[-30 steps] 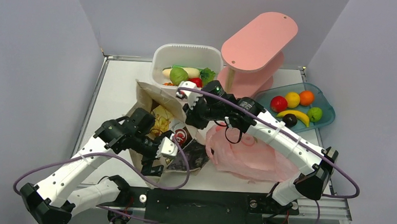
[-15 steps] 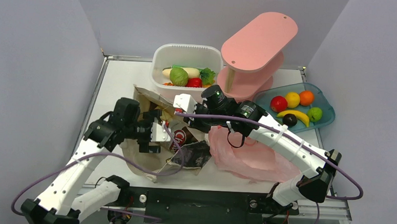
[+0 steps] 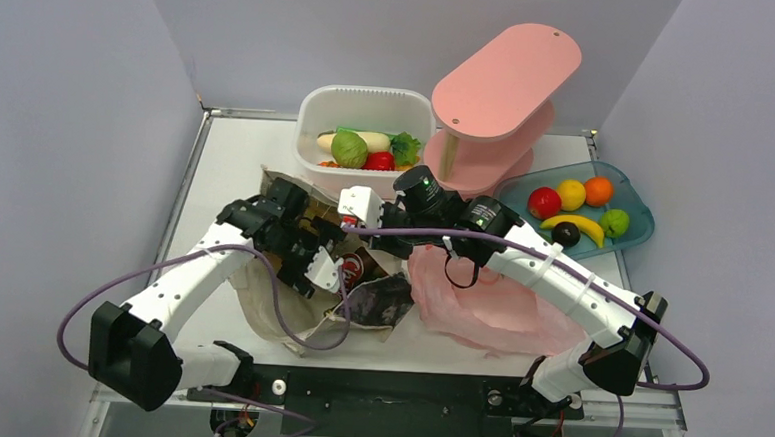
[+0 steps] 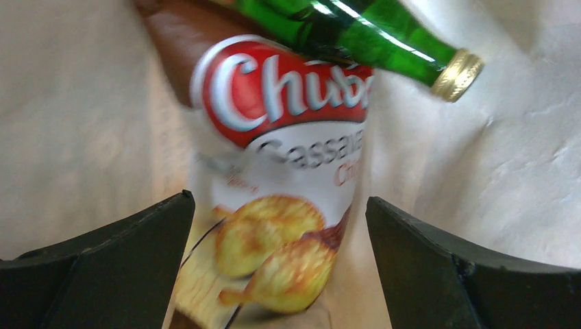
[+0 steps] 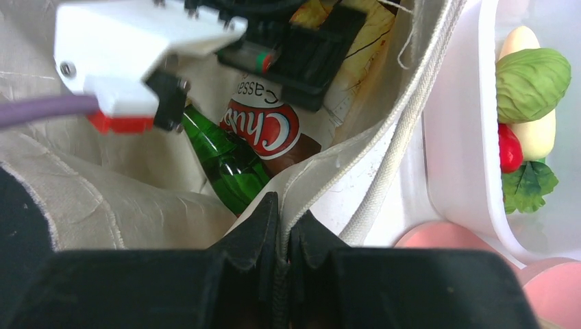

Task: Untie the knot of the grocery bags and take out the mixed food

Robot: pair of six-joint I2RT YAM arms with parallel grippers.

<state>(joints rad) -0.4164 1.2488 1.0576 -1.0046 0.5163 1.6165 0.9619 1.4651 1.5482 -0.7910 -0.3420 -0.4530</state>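
While tote rim [image 5: 375, 145] is pinched by right hand [image 5: 281, 209], light, crushable crisp packet [image 4: 277, 137] is straddled mid-body by spread left hand [image 4: 277, 205].

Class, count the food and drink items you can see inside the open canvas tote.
2: a crisp packet lying on the canvas tote lining, and a green glass bottle lying across the packet's brown end. More may be hidden deeper inside.
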